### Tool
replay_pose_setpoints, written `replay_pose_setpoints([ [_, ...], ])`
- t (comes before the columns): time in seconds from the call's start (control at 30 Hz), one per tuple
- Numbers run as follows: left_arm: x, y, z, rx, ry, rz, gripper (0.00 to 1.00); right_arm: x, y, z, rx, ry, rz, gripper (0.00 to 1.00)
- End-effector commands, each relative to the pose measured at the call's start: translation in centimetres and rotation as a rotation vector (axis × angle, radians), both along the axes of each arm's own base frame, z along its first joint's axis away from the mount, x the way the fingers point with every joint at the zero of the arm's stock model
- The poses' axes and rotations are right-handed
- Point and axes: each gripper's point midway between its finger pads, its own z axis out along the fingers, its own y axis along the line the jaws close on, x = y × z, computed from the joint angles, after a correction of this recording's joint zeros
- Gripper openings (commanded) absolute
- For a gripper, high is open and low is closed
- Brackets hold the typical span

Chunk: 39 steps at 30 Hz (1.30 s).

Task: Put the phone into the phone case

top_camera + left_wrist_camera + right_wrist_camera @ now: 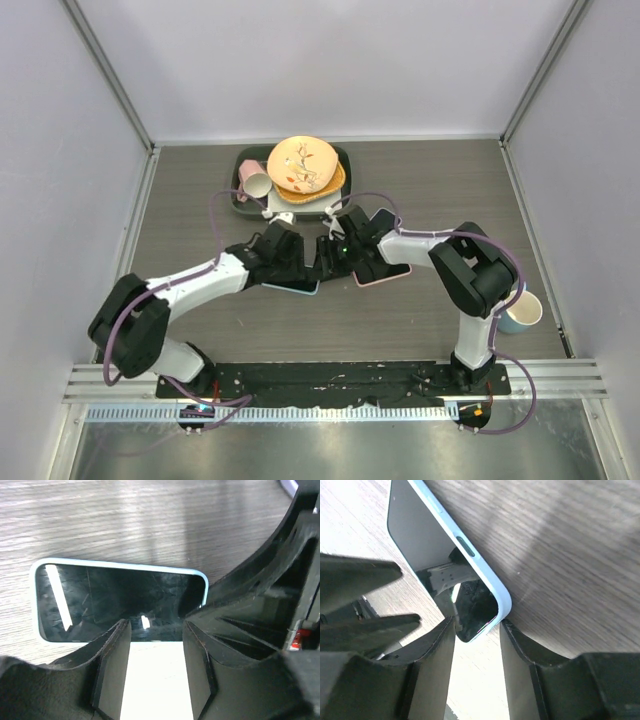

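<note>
The phone lies flat on the wooden table, screen up, black with a pale blue rim. In the left wrist view the phone lies crosswise just beyond my left gripper, which is open with bare table between its fingers. In the right wrist view one corner of the phone sits between the tips of my right gripper, which is open. In the top view the left gripper and the right gripper meet over the phone. A flat pink case lies under the right arm.
A dark green tray at the back holds stacked plates and a pink cup. A pale blue cup stands at the right edge by the right arm. Grey walls enclose the table.
</note>
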Motion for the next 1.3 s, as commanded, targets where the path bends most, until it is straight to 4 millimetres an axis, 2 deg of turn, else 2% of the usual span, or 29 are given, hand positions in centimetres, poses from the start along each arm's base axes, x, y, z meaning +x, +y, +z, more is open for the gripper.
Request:
replay_pose_setpoints([
  [0.0, 0.4, 1.4, 1.7, -0.099, -0.011, 0.032, 0.50, -3.7, -1.8, -3.4, -0.123, 0.108, 0.016, 0.47],
  [0.03, 0.6, 2.3, 1.5, -0.098, -0.004, 0.053, 0.51, -4.5, -1.7, -3.9, -0.132, 0.124, 0.031, 0.47],
  [0.13, 0.2, 2.9, 1.0, -0.099, 0.018, 0.050, 0.50, -5.8, -1.6, -5.1, -0.151, 0.156, 0.045, 0.46],
  [0.33, -0.8, 1.8, -1.0, -0.127, 0.096, 0.014, 0.45, -6.5, -2.3, -7.2, -0.208, 0.184, 0.034, 0.36],
  [0.43, -1.1, 1.9, -1.7, -0.121, 0.115, 0.013, 0.43, -6.5, -3.0, -7.2, -0.239, 0.172, 0.020, 0.38],
  [0.5, -1.3, 2.1, -1.9, -0.118, 0.118, 0.013, 0.43, -6.1, -3.2, -6.4, -0.239, 0.142, 0.003, 0.40],
  [0.63, -1.8, 2.5, -2.4, -0.099, 0.131, 0.014, 0.42, -6.5, -3.8, -5.6, -0.228, 0.138, -0.015, 0.46],
  [0.8, -2.6, 2.8, -3.3, -0.096, 0.152, 0.012, 0.42, -7.7, -2.9, -5.4, -0.171, 0.179, -0.010, 0.47],
  [0.9, -3.2, 2.7, -3.8, -0.072, 0.165, -0.013, 0.40, -8.2, -2.1, -6.4, -0.166, 0.191, -0.001, 0.46],
  [1.0, -3.9, 2.6, -4.4, -0.020, 0.180, -0.032, 0.38, -7.7, -1.5, -7.5, -0.162, 0.202, -0.013, 0.43],
  [1.1, -4.5, 2.7, -4.9, 0.030, 0.184, -0.040, 0.37, -6.9, -0.8, -8.0, -0.165, 0.206, -0.029, 0.36],
  [1.27, -5.3, 3.1, -5.8, 0.065, 0.199, -0.041, 0.35, -6.3, -1.6, -10.0, -0.247, 0.196, -0.050, 0.28],
])
